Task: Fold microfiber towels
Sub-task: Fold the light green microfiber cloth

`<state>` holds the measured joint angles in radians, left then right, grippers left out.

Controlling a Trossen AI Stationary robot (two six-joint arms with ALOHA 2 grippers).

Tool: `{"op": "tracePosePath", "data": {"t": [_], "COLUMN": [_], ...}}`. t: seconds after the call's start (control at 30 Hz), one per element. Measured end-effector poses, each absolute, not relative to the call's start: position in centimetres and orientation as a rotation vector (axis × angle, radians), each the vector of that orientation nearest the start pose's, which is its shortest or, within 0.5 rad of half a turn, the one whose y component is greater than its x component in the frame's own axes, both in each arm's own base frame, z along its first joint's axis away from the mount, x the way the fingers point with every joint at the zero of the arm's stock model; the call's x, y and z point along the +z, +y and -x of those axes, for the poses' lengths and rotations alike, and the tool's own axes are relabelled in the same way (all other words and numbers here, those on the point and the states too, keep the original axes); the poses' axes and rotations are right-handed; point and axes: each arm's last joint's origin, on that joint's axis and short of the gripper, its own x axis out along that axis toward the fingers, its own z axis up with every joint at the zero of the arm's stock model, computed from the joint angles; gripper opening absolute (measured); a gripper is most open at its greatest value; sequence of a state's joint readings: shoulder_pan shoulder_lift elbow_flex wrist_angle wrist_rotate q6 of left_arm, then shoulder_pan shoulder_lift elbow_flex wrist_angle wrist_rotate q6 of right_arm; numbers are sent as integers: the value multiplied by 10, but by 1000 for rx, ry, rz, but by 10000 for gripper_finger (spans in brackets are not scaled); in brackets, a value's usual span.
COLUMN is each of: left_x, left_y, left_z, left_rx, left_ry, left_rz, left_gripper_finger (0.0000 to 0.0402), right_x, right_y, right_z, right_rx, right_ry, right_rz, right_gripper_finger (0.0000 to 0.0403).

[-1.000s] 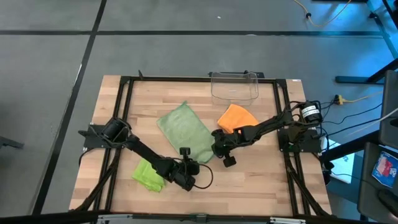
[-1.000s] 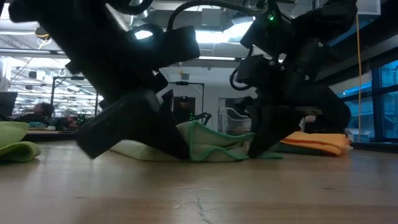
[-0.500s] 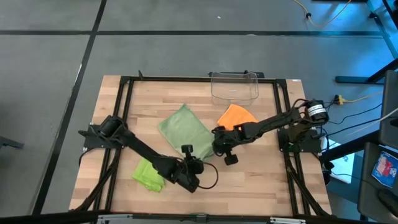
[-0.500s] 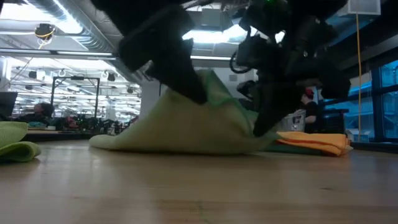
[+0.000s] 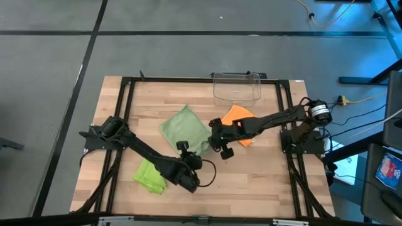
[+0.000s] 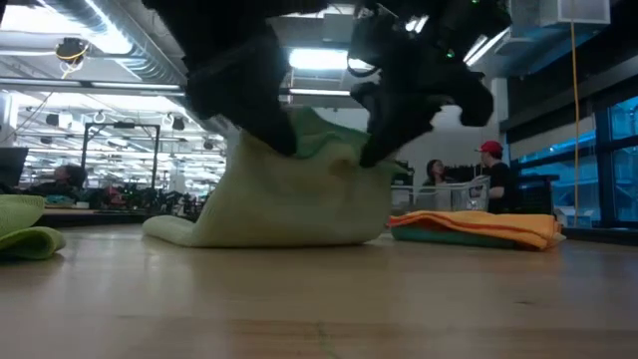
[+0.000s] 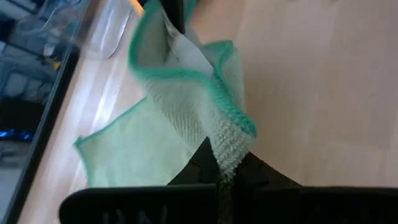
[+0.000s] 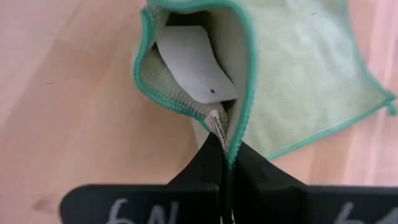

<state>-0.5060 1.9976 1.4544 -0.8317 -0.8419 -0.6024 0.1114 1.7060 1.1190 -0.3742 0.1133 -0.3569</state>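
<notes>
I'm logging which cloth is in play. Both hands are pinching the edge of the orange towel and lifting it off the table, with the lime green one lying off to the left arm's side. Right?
Not quite. The left hand and right hand are both shut on the pale sage green towel, as both wrist views show. The orange towel lies flat by the right arm in the high view. The lime green towel does lie on the left arm's side.

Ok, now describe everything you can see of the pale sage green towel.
The pale sage green towel is a soft, nubby microfiber cloth with a darker teal stitched border and a white care tag sewn at one edge. It is mid-fold: its far part lies flat on the wooden table, while its near edge is lifted off the table and draped. The left pincer and the right pincer are each shut on a corner of that raised edge. It lies near the table's middle, beside the orange towel.
</notes>
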Motion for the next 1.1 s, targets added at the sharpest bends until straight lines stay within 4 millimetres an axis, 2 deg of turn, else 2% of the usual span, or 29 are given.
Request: {"op": "tracePosePath", "data": {"t": [0.33, 0.63, 0.73, 0.87, 1.1], "left_x": [182, 182, 183, 183, 186], "left_y": [-155, -135, -132, -129, -121], "left_z": [-339, -335, -334, -329, -317], "left_rx": [673, 727, 730, 742, 803], "left_ry": [998, 1105, 1135, 1181, 1274], "left_rz": [-350, -390, -398, -435, -494], "left_gripper_finger": [0, 0, 0, 0, 0], "right_x": [208, 214, 209, 198, 196], "right_y": [3, -13, -18, -25, -41], "right_z": [-358, -368, -373, -384, -414], "right_rx": [106, 69, 68, 93, 101], "right_ry": [866, 756, 746, 766, 777], "right_rz": [469, 517, 546, 541, 574], "right_gripper_finger": [9, 9, 6, 6, 6]}}
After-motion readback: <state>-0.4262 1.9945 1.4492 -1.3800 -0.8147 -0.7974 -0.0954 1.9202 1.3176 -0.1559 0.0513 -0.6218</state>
